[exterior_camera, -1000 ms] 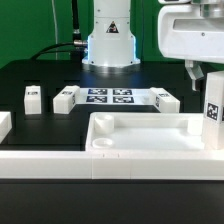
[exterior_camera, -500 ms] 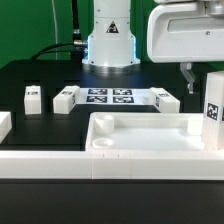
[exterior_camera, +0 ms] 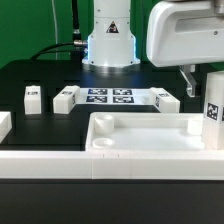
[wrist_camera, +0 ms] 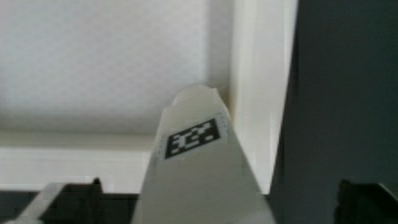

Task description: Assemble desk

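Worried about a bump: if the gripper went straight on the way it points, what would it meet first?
The gripper has the leg between its fingers, leading; its tip already stands in the tabletop's inner corner, so the leg is probably the first contact, though the gap is unclear.

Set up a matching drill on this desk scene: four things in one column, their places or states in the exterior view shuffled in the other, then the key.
Things:
1. tabletop
2. marker board
3. robot base
4. leg with the biggest-looking tag

Places or states:
A. upright at the exterior view's right edge
B. at the back, farthest from the camera
C. lying hollow side up in the foreground
D. lying flat, printed with several tags

Pairs: 1-C, 2-D, 3-B, 4-A
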`<control>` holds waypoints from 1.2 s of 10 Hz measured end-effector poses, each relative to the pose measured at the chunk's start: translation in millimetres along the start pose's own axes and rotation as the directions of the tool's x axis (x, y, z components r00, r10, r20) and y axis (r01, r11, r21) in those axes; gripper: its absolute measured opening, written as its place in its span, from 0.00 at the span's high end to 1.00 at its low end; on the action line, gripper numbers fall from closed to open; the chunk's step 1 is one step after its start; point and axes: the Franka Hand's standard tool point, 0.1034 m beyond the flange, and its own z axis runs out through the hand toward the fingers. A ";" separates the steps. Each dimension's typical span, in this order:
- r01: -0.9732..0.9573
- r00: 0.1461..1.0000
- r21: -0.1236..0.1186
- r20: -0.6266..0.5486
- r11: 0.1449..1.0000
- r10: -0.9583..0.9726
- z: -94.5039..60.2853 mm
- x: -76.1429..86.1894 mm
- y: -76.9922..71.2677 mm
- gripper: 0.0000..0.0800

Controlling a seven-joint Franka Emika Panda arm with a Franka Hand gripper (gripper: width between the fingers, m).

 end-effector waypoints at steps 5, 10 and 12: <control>0.203 0.979 -0.009 0.003 0.979 -0.203 -0.1 0.6 3.5 0.33; 0.161 0.987 -0.007 0.001 0.987 -0.161 0.1 0.7 3.3 0.64; -0.067 0.998 0.003 -0.009 0.998 0.067 0.3 0.7 2.8 0.64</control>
